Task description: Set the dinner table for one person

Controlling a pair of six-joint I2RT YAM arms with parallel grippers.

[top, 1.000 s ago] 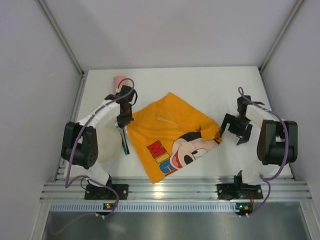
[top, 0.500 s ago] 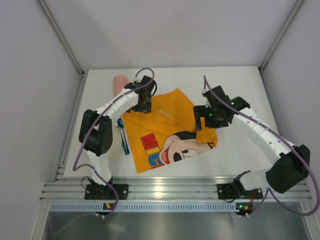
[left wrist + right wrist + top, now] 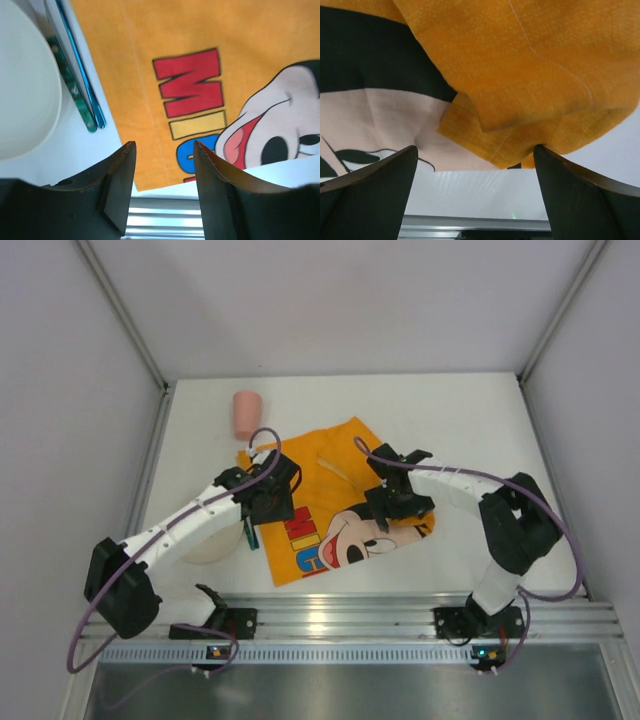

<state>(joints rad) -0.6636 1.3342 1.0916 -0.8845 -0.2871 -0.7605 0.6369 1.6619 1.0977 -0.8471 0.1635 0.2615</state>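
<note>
The dinner table (image 3: 470,430) is a plain white top. An orange Mickey Mouse mat (image 3: 325,530) lies at its middle, and its right corner (image 3: 530,75) is folded over on itself. My left gripper (image 3: 272,512) hangs over the mat's left edge, open, with nothing between its fingers (image 3: 122,167). Below it, the left wrist view shows the mat (image 3: 200,75) and bare table. My right gripper (image 3: 388,518) hovers wide open over the Mickey face, close to the folded corner. Its gap (image 3: 475,150) is empty.
A pink cup (image 3: 246,413) stands at the back left. A white plate (image 3: 210,543) (image 3: 25,100) lies left of the mat, partly under my left arm. Blue and green cutlery (image 3: 250,533) (image 3: 80,87) lies between plate and mat. An aluminium rail (image 3: 330,620) borders the near edge.
The left gripper has pulled back toward the near side, and the right one has moved left over the mat. The left gripper went from shut to open. The mat has shifted left and lies more compact.
</note>
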